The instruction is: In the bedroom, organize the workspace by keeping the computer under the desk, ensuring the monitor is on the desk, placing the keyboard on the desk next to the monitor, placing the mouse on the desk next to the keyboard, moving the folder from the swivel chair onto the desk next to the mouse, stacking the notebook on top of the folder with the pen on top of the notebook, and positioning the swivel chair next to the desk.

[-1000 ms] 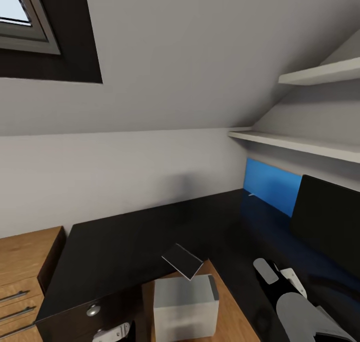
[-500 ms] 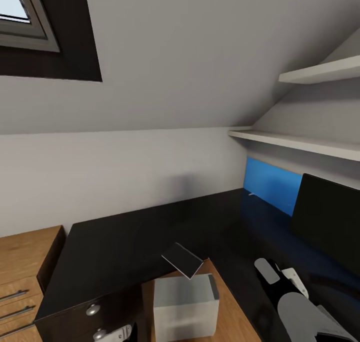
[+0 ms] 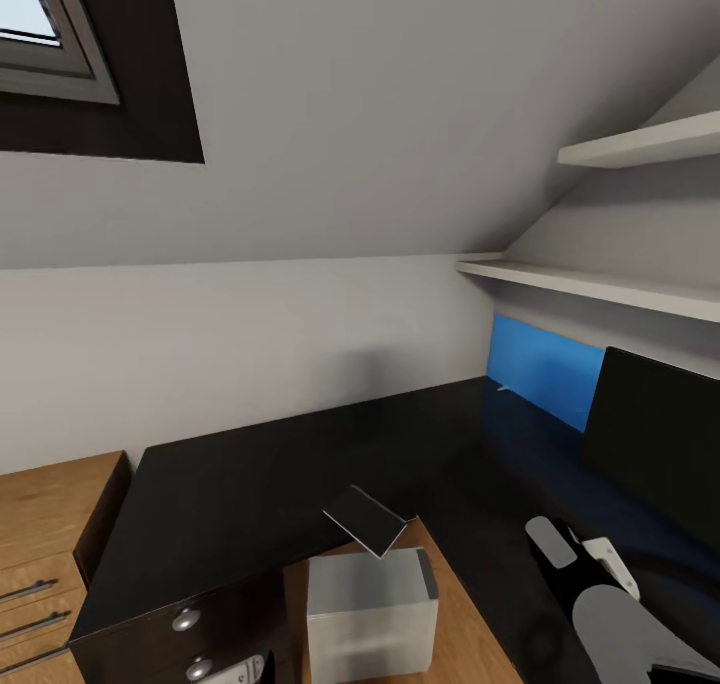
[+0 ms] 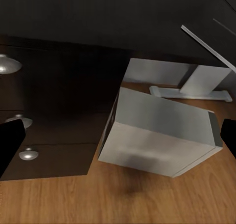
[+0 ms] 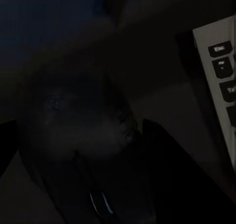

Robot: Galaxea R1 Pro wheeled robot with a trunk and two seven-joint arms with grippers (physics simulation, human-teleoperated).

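So the black glossy counter (image 3: 250,484) runs along the wall and bends toward the right. On its top there's the monitor (image 3: 655,444) standing at the right end, and the notebook (image 3: 364,520) sitting at the front edge, poking out past it. In the right wrist view the mouse (image 5: 86,150) lies on the dark top with the keyboard (image 5: 221,81) just beside it. The computer (image 3: 370,612) stands on the wooden floor (image 4: 118,204) next to the drawer unit.
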